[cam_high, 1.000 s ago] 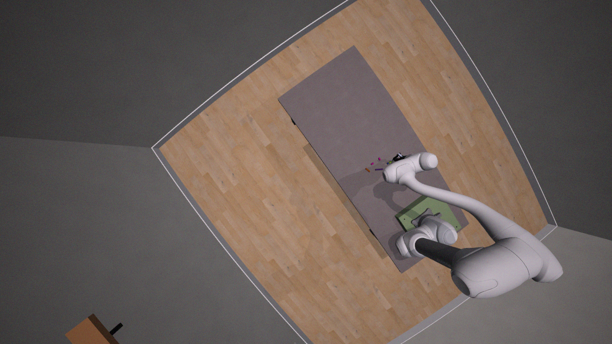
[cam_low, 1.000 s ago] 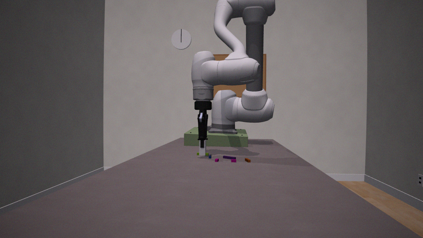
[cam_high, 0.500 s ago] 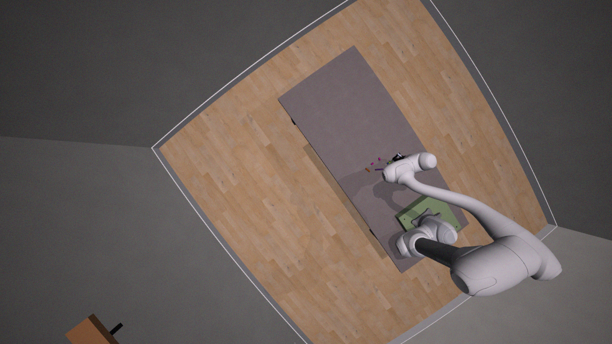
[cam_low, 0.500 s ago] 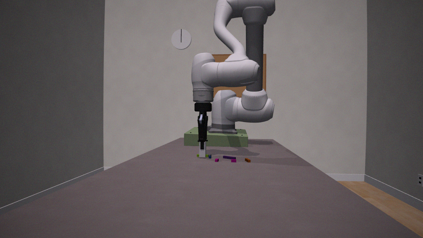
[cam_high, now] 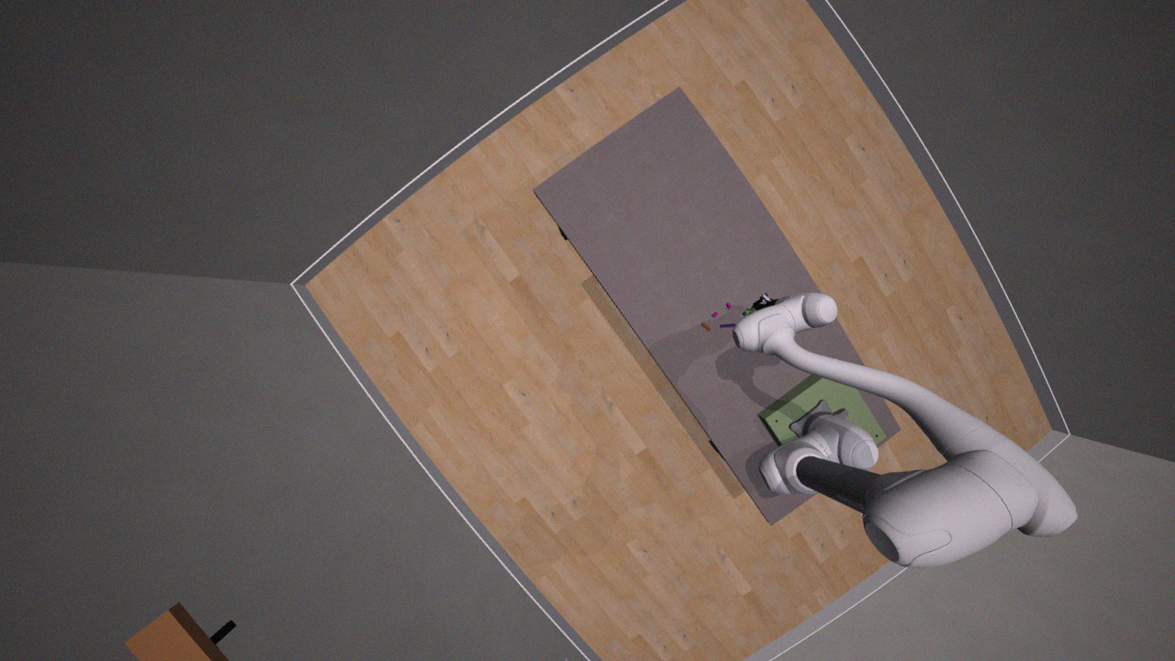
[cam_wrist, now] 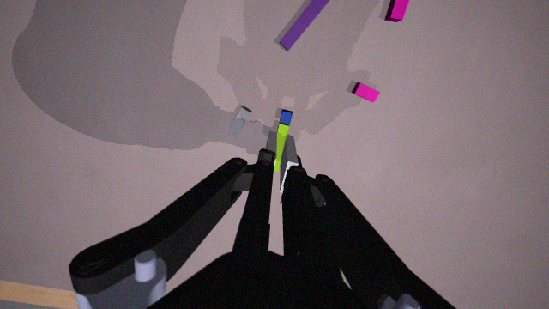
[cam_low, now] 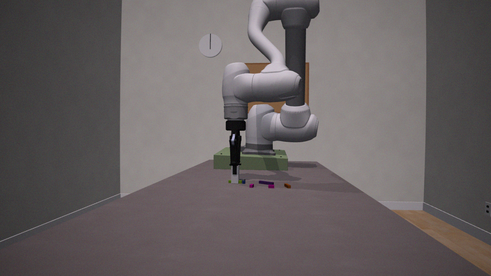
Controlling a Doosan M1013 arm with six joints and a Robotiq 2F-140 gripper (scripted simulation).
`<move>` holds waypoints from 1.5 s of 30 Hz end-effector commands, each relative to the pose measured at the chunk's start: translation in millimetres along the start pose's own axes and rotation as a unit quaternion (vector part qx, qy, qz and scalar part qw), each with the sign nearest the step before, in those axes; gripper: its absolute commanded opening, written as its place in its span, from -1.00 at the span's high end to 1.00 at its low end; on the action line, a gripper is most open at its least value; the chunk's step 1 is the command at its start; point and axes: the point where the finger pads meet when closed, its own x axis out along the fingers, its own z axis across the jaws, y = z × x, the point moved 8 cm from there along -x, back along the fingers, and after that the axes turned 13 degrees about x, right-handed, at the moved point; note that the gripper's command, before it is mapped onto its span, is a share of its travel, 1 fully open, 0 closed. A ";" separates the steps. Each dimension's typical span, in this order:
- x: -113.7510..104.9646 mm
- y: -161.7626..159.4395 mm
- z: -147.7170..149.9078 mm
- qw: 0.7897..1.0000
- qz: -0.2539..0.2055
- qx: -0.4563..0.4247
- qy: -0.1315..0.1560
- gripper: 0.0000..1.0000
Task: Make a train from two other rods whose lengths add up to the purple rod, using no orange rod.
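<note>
In the wrist view my gripper (cam_wrist: 278, 145) is shut on the lime rod (cam_wrist: 280, 143), low at the table top. The lime rod points away from the fingers, and its far end is right at the small blue rod (cam_wrist: 286, 116); the two lie in one line. The purple rod (cam_wrist: 304, 23) lies further off, slanted. Two magenta rods (cam_wrist: 365, 92) (cam_wrist: 396, 9) lie to the right. A grey rod (cam_wrist: 238, 122) lies just left of the blue one. In the exterior view the gripper (cam_low: 234, 178) stands upright over the lime rod (cam_low: 230, 181) and the blue rod (cam_low: 243, 181).
An orange rod (cam_low: 287, 185) lies at the right of the group, beyond the purple rod (cam_low: 266, 182) and the magenta rods (cam_low: 251, 185) (cam_low: 271, 186). The arm's green base block (cam_low: 250, 158) stands behind the rods.
</note>
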 end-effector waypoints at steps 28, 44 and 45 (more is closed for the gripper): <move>-0.1 0.0 0.0 1.000 0.000 0.000 0.000 0.94; -0.1 0.0 0.0 1.000 0.000 0.000 0.000 0.71; -0.1 0.0 0.0 1.000 0.000 0.000 0.000 0.71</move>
